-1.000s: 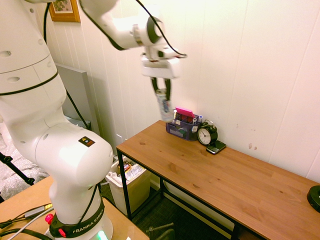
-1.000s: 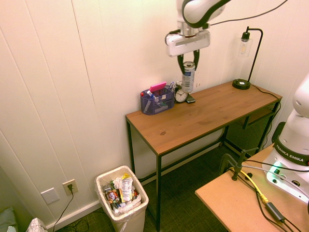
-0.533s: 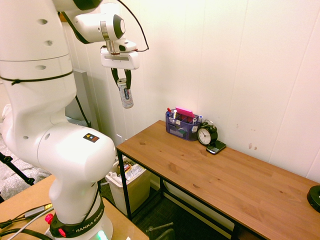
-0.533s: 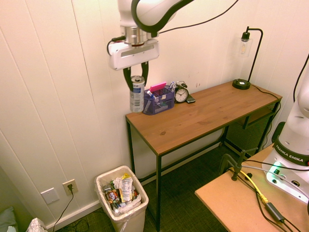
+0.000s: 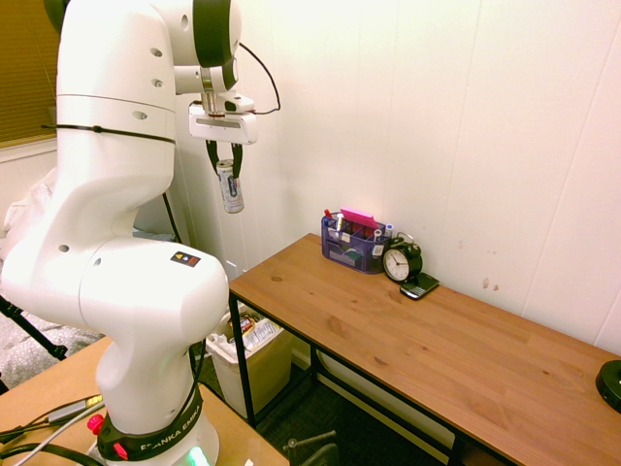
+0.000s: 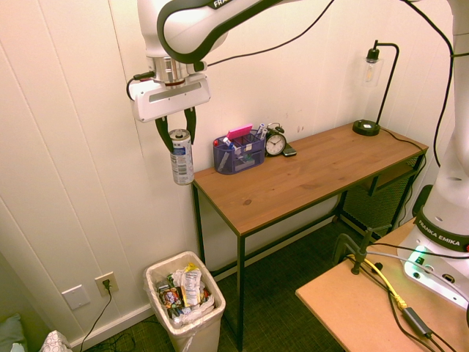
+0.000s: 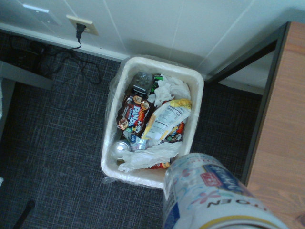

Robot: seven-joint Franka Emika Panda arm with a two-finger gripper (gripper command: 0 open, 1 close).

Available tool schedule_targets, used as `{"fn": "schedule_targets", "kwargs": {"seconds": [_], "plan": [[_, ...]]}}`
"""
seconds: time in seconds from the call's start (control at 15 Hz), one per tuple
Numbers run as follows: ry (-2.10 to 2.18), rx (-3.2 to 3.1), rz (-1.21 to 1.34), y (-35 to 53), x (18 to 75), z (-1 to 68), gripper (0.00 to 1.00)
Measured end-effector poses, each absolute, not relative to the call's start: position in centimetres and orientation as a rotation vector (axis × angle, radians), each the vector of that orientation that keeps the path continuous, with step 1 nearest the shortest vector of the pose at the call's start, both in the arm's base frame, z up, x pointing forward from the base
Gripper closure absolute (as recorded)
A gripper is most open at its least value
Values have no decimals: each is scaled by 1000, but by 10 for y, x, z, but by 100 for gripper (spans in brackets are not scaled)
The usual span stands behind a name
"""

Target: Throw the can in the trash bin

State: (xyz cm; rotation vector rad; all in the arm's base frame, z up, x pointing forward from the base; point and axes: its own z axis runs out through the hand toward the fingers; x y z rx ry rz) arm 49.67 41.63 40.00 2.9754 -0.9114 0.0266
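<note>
I am holding the can [image 6: 181,156] clamped in my gripper [image 6: 176,133], high above the trash bin [image 6: 156,270], needing only release.

White-and-silver can [image 6: 181,156] with blue-red label; cream trash bin [image 6: 207,331]; brown wooden table [image 6: 308,176].

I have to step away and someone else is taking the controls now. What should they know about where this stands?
Gripper: shut on the can, gripping its top, can hanging upright in the air.
Can: off the table's end, high above the floor, over the trash bin; the wrist view looks down into the bin.
Bin: on the floor by the table leg, already full of wrappers.
Done: can picked up and carried clear of the table.
Left: release the can into the bin, perhaps lowering first.
</note>
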Motion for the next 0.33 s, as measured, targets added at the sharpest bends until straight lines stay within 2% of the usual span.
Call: {"fn": "schedule_targets", "kwargs": {"seconds": [0.33], "plan": [[-950, 2951, 38, 406, 505, 399, 0]]}}
